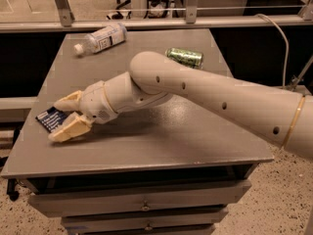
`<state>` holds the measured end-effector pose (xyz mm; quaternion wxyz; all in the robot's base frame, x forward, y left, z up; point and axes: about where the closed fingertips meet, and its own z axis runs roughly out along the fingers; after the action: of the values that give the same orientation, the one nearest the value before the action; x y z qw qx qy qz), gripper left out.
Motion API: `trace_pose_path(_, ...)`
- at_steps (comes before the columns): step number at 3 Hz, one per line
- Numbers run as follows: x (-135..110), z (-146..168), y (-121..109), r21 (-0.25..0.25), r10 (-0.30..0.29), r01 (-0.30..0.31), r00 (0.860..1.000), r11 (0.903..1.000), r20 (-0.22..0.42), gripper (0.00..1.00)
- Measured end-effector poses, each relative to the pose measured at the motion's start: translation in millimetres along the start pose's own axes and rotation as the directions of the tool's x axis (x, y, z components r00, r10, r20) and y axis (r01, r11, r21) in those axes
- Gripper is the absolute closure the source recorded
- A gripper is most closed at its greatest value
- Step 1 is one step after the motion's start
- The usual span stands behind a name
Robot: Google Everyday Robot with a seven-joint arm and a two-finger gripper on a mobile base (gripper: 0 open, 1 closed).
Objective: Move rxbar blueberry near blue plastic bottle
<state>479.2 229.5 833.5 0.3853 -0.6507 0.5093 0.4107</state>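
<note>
Seems barely begun. Straddles the rxbar blueberry (pixel 49 118) with the tool (pixel 61 116) spread, at the frame's left on the counter (pixel 195 146). Leaves pinching, lifting, carrying to the blue plastic bottle (pixel 100 38), upper left, well apart.

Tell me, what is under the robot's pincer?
The dark blue rxbar blueberry lies flat on the grey table, between the open fingers of the pincer. Its right end is covered by the pincer, so how far it goes under cannot be seen.
</note>
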Motion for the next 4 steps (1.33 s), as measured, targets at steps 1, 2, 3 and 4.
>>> trace_pose_path(1, -10.1, 2.2, -5.4, 0.016, 0.016, -0.016, 0.999, 0.9997, 0.03, 0.64)
trace_pose_path(2, -21.6, -6.0, -10.4, 0.046, 0.001, -0.001, 1.0, 0.9989, 0.01, 0.87)
trace_pose_path(3, -29.5, -27.8, -15.5, 0.083, -0.025, 0.029, 0.999, 0.9961, -0.048, 1.0)
trace_pose_path(4, -30.1, -43.2, -13.3, 0.098, -0.025, 0.034, 0.995, 0.9946, -0.092, 0.82)
